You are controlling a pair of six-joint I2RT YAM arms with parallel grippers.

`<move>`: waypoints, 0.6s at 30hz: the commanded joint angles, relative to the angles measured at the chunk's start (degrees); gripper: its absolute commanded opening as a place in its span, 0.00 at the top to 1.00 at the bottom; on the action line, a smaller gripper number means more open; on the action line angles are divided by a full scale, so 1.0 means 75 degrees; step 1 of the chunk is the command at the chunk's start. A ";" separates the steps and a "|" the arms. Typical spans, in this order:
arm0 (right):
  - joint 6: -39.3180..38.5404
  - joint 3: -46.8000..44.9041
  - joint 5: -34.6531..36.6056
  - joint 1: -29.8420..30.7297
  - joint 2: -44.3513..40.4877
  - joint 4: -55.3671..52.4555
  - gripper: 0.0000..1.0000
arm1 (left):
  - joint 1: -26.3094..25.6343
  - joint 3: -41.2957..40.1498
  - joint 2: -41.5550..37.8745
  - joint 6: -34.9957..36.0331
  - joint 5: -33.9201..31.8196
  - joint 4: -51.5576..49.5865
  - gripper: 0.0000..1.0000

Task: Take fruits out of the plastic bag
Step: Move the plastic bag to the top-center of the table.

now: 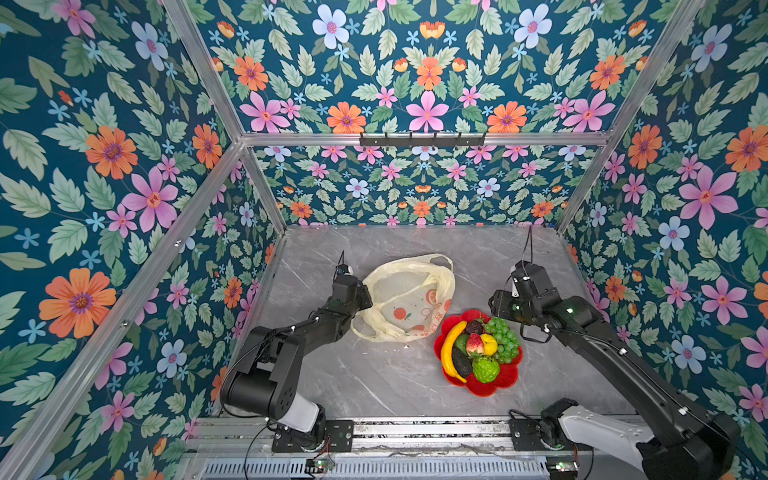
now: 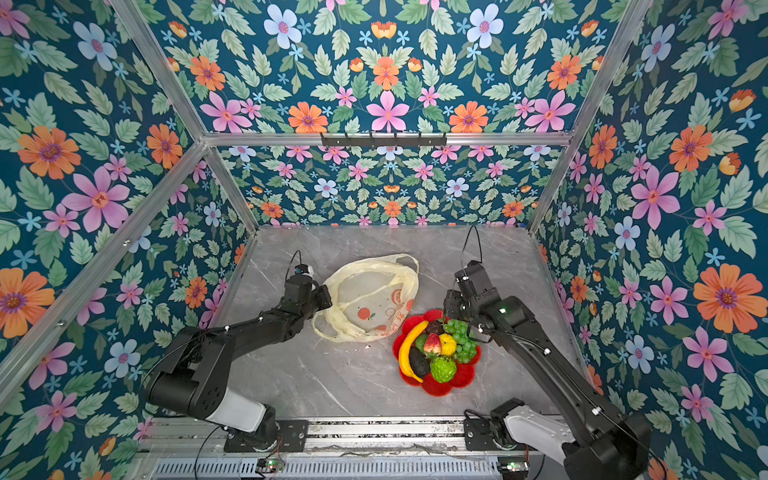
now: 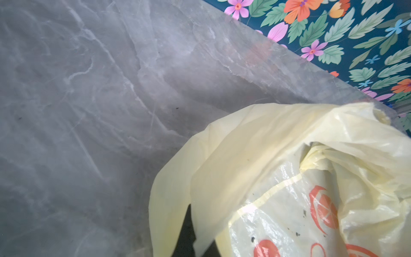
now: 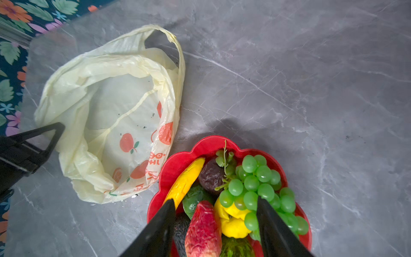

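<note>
We should lift the wide right tool straight off the fruits while the left tool pinches the bag.

Grey marble-look table, pale veins, fills the booth floor btwn the floral walls. Two things lie directly on it. Plastic bag: pale yellow, crinkly, slumped w/ mouth open at approx. mid-table, one loop handle toward the back wall, another toward the near edge. Red flower-shaped dish: nearer the front, on the right arm's side, rim just beside the bag's edge; can't tell if touching. Few tiny specks by the bag's near edge.
</note>
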 commanded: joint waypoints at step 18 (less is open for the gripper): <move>0.1278 -0.2634 0.0235 -0.0004 -0.2570 0.0764 0.33 | -0.0308 0.5305 0.3474 0.0151 0.0391 -0.0961 1.00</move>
